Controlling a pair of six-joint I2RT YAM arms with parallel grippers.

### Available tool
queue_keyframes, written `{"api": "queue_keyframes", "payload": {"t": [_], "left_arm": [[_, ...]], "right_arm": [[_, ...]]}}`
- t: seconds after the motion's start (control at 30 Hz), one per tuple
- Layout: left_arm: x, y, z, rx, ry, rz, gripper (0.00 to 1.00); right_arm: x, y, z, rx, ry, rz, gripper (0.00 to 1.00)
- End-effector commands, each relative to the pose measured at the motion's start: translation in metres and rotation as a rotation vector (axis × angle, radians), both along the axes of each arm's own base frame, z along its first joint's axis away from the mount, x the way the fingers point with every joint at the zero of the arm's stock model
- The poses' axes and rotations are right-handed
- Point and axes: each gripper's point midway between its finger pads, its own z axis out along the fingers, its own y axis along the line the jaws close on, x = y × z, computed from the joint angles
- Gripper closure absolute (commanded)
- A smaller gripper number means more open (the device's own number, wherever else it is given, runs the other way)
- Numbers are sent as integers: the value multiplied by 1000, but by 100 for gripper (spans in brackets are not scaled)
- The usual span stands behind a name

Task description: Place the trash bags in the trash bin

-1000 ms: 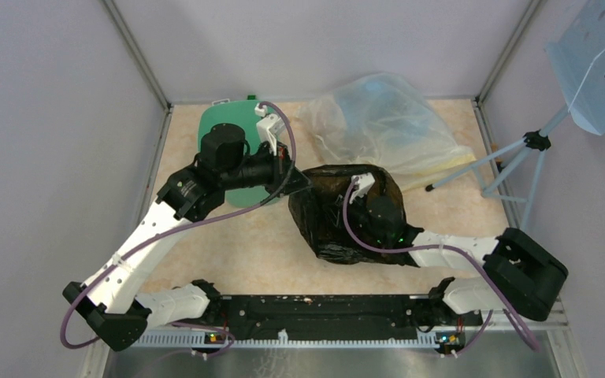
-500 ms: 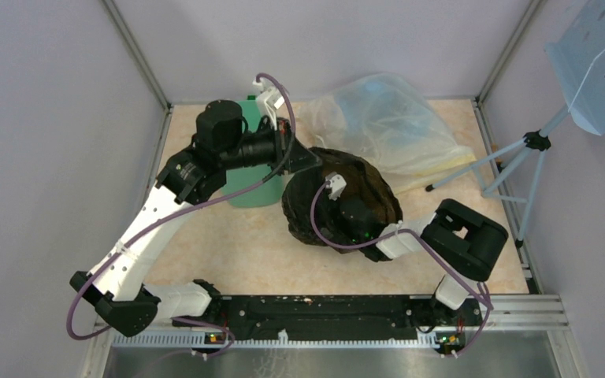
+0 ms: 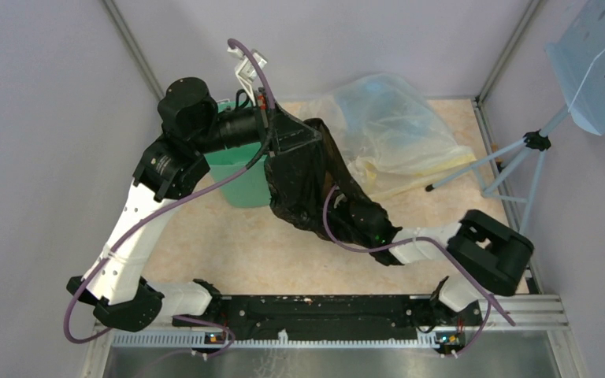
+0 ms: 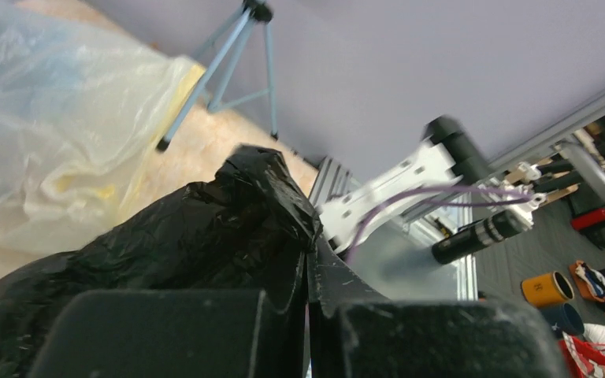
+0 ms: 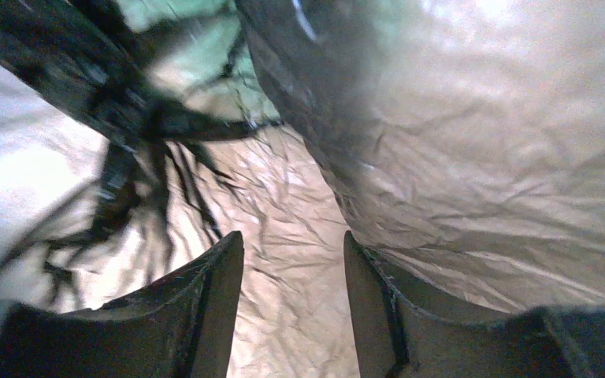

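Worktop [image 3: 205,236]: beige with a marbled pattern, and both arm bases sit on a black rail at its near edge.
Room: I see pale lilac walls [image 3: 47,118] on three sides, with metal frame posts in the back corners.
Right side: a thin-legged tripod [image 3: 520,153] carries a pale blue perforated panel [image 3: 599,63].
Back of worktop: a large clear-yellowish bag [image 3: 394,126] lies crumpled there.
Trash bin [image 3: 244,177]: mint green, upright at the back left, partly hidden behind my left arm.
Trash bag [image 3: 303,169]: black and glossy, lifted off the surface, hanging just beside the bin's right side and touching it.
Left pincer [image 4: 309,268]: fingers pressed together, with a fold of the black bag pinched between them at the bag's top.
Right pincer [image 5: 291,240]: fingers stand apart with nothing gripped between them. It is tucked into the bag's lower folds, with crinkled film right ahead. I cannot tell whether the tips touch it.
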Motion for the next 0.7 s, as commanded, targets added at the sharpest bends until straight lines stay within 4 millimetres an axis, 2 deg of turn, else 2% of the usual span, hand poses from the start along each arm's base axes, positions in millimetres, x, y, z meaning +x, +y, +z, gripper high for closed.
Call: {"api": "queue_keyframes", "payload": {"t": [0.0,0.07,0.17,0.27,0.37,0.53,0.67], "left_arm": [[5,11,-41,109,6,55,100],[10,17,-62,162,28,102,100],[18,23,-80,201,41,158,100],[22,23,-79,200,24,180,100],[28,23,-73,200,-2,195,100],[36,24,-80,229,-28,213,100],[54,32,-96,301,-31,297,100]], "right_arm": [[3,-28,43,-33,-37,-105,45],[-1,-35,61,-36,-39,-108,43],[-11,-38,81,-38,-14,-79,39],[-22,-36,83,-47,64,-43,36],[-26,-41,89,-1,148,-84,36],[-37,-46,111,197,242,-127,38],[-53,-35,142,295,242,-14,39]]}}
